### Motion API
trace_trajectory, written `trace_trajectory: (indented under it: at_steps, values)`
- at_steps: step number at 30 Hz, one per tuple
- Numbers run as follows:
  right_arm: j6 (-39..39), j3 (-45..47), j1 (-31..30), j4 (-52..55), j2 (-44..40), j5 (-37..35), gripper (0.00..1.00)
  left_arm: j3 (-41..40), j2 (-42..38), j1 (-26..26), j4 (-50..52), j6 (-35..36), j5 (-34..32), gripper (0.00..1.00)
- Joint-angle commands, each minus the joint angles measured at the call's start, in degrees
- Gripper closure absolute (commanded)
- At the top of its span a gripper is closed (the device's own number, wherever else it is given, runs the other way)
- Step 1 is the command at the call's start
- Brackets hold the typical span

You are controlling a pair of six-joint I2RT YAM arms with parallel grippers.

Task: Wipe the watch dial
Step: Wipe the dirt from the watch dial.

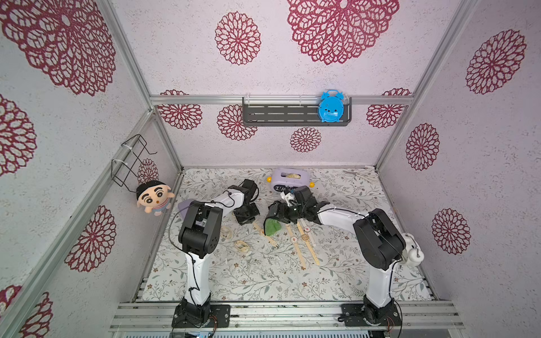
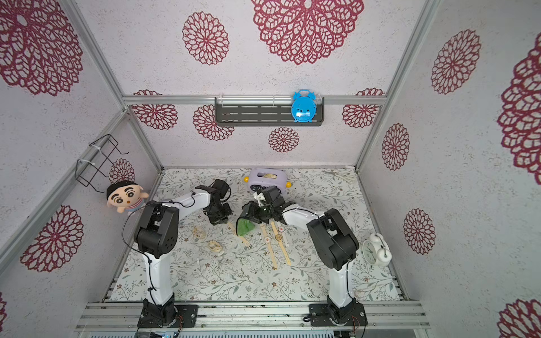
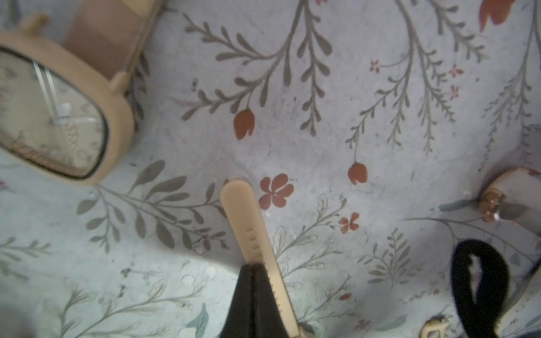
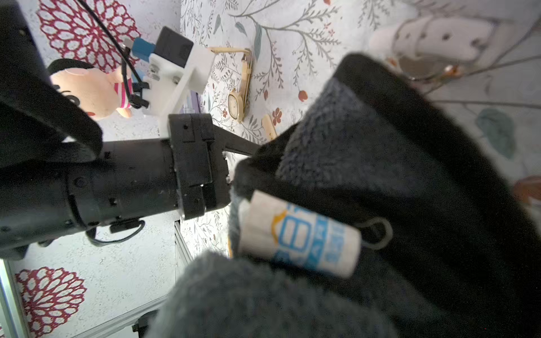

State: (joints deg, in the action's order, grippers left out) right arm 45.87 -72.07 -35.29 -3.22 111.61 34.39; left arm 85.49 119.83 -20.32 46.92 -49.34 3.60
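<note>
White textured walls [image 1: 272, 79] carried red lace rosettes [image 1: 237, 38] between aluminium rails [image 1: 199, 100]. A grey slotted shelf [image 1: 278, 115] hung on the back wall; below it lay the surface [image 1: 263, 281], printed with leafy sprigs. Left of the shelf hung a black wire rack [image 1: 131, 164]. Light was soft and even.

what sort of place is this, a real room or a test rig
Most likely a robot test booth dressed like a home, not a real room. A bare metal frame holds the flowered wall panels, and the left arm and right arm are bolted to a front rail.
</note>
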Motion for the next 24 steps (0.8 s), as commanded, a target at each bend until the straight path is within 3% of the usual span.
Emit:
trace_trajectory:
  at_steps: [1, 14, 24]
  values:
    - [-2.9, -2.5, -0.7, -1.6, 1.1, -0.8, 1.0, 0.7, 2.6, 0.0, 0.6, -0.1, 0.1, 1.0]
    - [-9.8, -3.3, -5.9, 3.2, 7.1, -3.6, 1.0, 1.2, 3.4, 0.1, 0.9, -0.1, 0.2, 1.0]
    - [-10.8, -5.6, -8.0, 15.4, 12.4, -13.5, 1.0, 1.7, 3.7, 0.0, 1.0, -0.4, 0.4, 1.0]
